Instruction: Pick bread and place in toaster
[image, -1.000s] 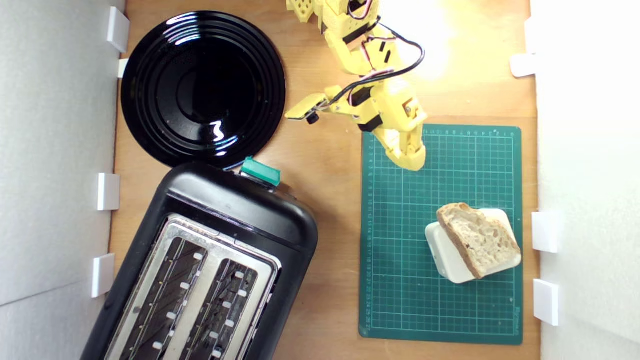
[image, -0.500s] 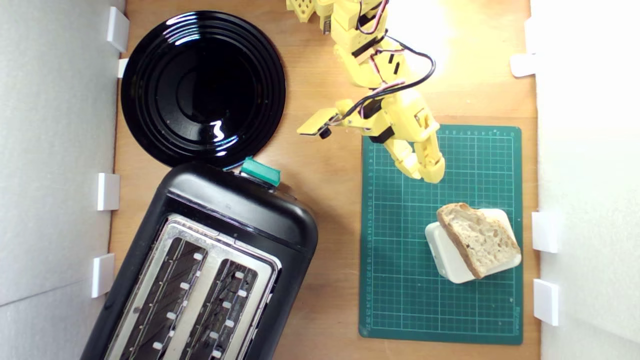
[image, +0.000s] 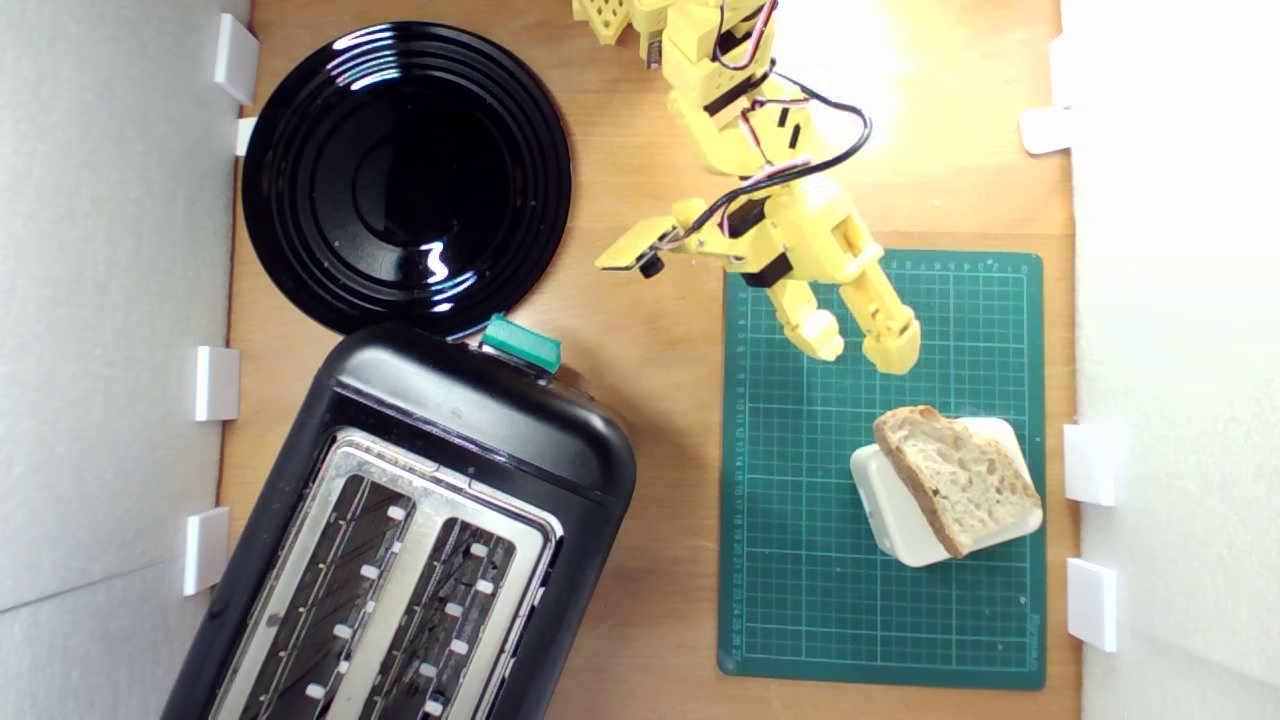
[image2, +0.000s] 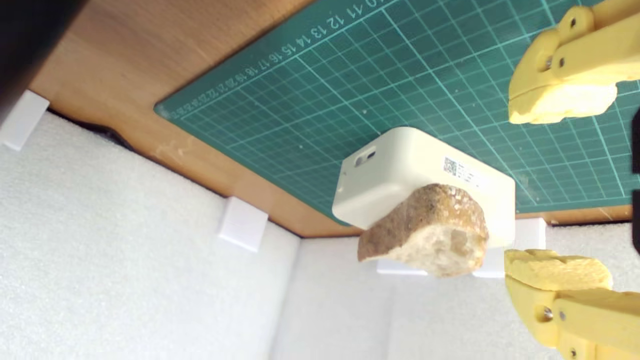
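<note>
Yellow gripper has spread its jaws since half a second ago, you'll see, empty above the green mat. Bread, brown-crusted with pale holey crumb, lies on the cream box, lower right of the exterior view.

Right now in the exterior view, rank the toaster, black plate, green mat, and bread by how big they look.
1. toaster, though partly cropped
2. green mat, close to the toaster, so unsure
3. black plate
4. bread
</note>
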